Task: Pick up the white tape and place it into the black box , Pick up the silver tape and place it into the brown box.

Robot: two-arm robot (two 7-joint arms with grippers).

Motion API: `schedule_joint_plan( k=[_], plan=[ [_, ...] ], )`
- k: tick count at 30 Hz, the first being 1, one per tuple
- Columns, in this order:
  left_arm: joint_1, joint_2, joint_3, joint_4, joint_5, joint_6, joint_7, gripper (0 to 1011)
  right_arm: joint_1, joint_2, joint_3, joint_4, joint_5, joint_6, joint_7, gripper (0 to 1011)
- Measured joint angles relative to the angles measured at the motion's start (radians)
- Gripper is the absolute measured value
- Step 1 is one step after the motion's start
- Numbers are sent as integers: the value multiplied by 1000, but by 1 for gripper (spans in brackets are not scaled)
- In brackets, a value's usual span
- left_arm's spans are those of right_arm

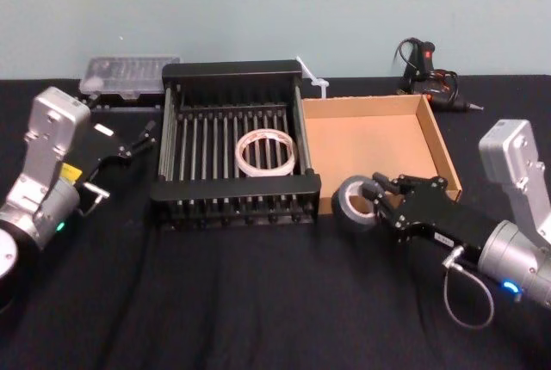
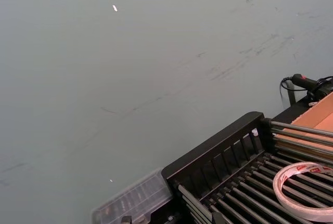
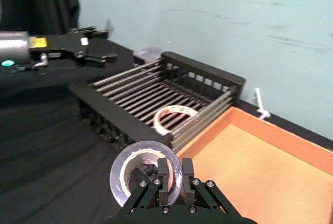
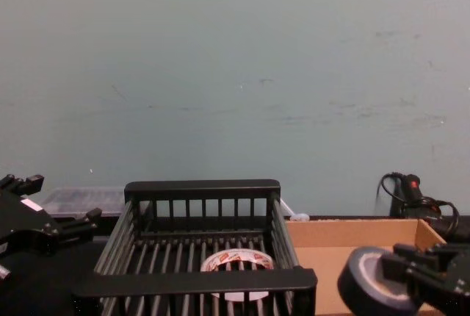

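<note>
While the head view looks down on the dark table, these hold:
Black box: the black box (image 1: 234,148) sits mid-table, its right rim touching the left wall of the brown box (image 1: 375,148).
White tape: the white tape (image 1: 266,153) lies flat on the slatted floor, toward the right side of the black box, with bare bars around it.
Silver tape: the silver tape (image 1: 355,202) is held on edge just outside the brown box's near-left corner, beside the black box's near-right corner.
Right gripper: the right gripper (image 1: 380,197) has its fingers closed through the roll's wall.
Left gripper: the left gripper (image 1: 127,141) hangs left of the black box with fingers spread and nothing between them; bare cloth lies below.
Back edge: a clear plastic case (image 1: 129,77) and a glue gun (image 1: 428,76) sit at the far table edge.

Left wrist view: the box's far rim (image 2: 210,152) and part of the white tape (image 2: 306,190) on the bars.

Right wrist view: fingers (image 3: 163,174) pinch the silver tape (image 3: 145,174) at its rim; the bare brown floor (image 3: 260,169) lies just beyond.

Chest view: silver tape (image 4: 376,281) sits level with the brown box wall (image 4: 352,234), in front of it; the left gripper (image 4: 33,217) is clear of the crate.
</note>
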Motion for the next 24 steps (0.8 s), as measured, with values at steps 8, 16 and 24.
schedule_joint_plan(
  k=[8, 16, 24],
  plan=[
    [0, 0, 0, 0, 0, 0, 0, 1001, 3, -22, 25, 22, 13, 10, -41, 170],
    [0, 0, 0, 0, 0, 0, 0, 1001, 19, -46, 49, 57, 24, 31, -73, 170],
    [0, 0, 0, 0, 0, 0, 0, 1001, 48, -65, 54, 92, 13, 56, -96, 170]
  ],
)
